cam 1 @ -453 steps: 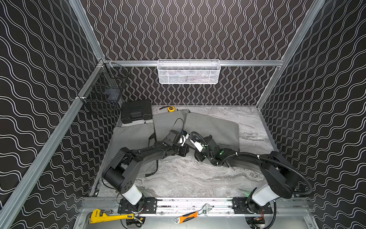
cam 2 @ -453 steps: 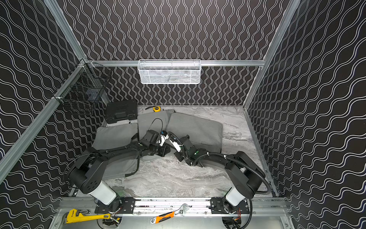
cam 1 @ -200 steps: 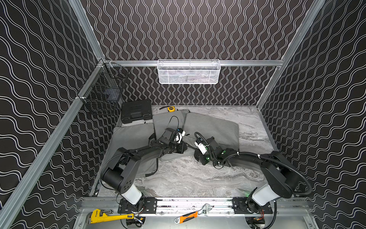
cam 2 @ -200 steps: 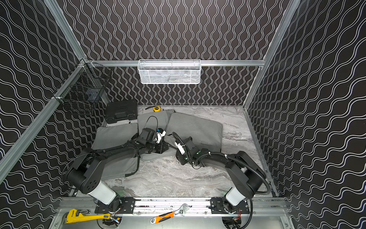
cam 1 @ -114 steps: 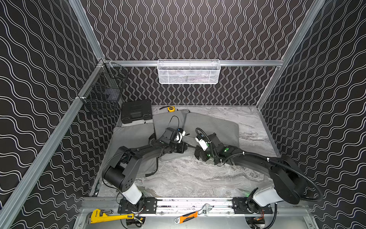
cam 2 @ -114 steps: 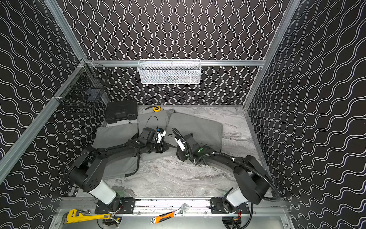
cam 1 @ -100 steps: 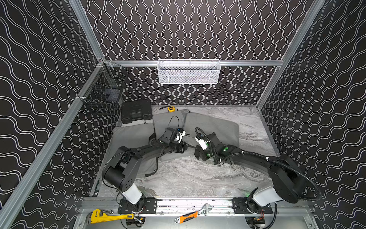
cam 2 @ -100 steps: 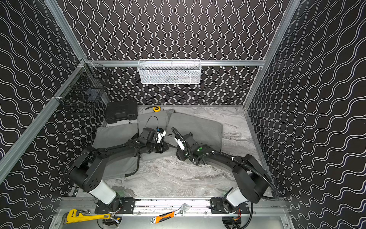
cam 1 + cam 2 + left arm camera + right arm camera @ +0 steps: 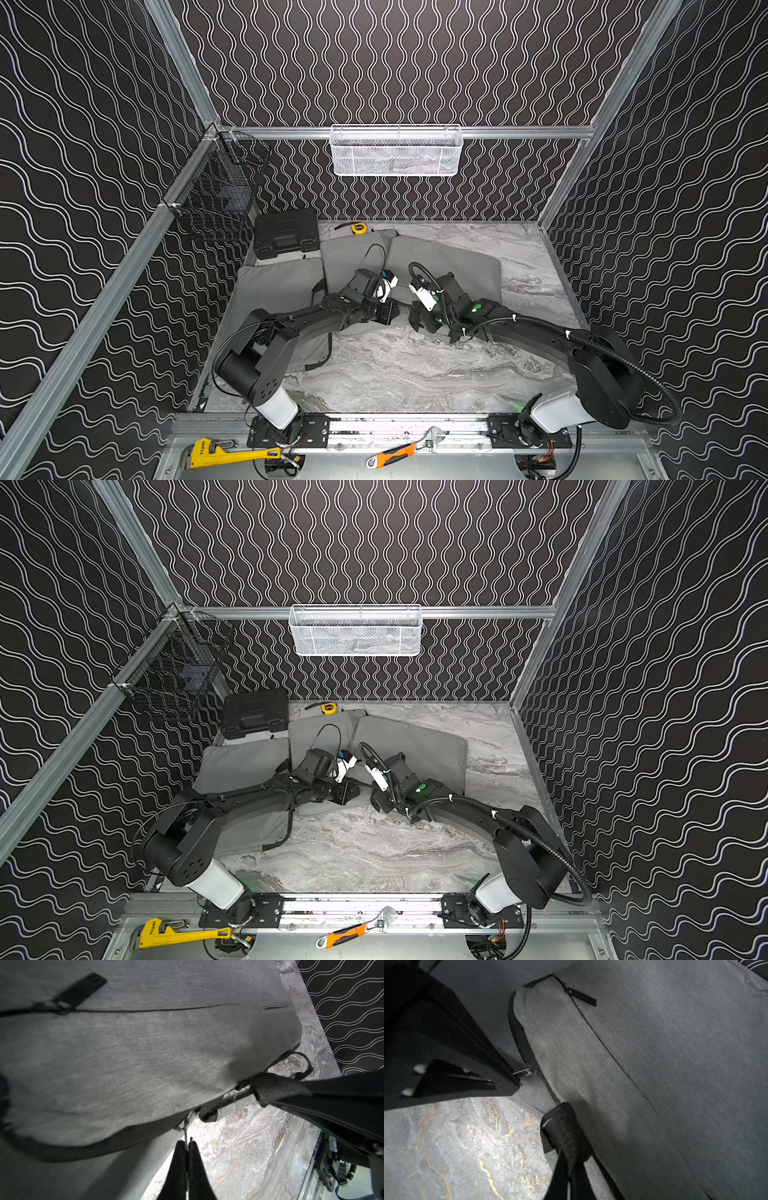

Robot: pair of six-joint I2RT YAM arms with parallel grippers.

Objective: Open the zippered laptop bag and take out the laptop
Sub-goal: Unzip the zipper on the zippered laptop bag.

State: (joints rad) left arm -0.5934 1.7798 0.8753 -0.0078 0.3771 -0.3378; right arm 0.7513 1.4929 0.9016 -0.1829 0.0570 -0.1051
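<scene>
The grey zippered laptop bag (image 9: 453, 266) (image 9: 415, 746) lies flat at the back right, partly over another grey bag. My left gripper (image 9: 188, 1142) (image 9: 395, 312) is at its near corner, shut on the thin metal zipper pull (image 9: 185, 1128) (image 9: 524, 1072) of the edge zip. Close to the right of it, my right gripper (image 9: 569, 1159) (image 9: 415, 320) is shut on a black webbing strap (image 9: 562, 1126) (image 9: 272, 1087) at the same corner. A second zip with a black tab (image 9: 583, 998) runs across the bag's face. The laptop is hidden.
Two more grey bags (image 9: 274, 286) (image 9: 353, 253) lie left of it. A black tool case (image 9: 286, 232) and a yellow tape measure (image 9: 359, 227) sit at the back. A black wire basket (image 9: 216, 203) and a white basket (image 9: 395, 151) hang on the walls. Two wrenches (image 9: 224, 451) (image 9: 403, 449) lie by the front rail.
My right gripper has moved a little back to the bag's near corner and closed on the strap. The left gripper has stayed shut on the zipper pull, hardly moving.
</scene>
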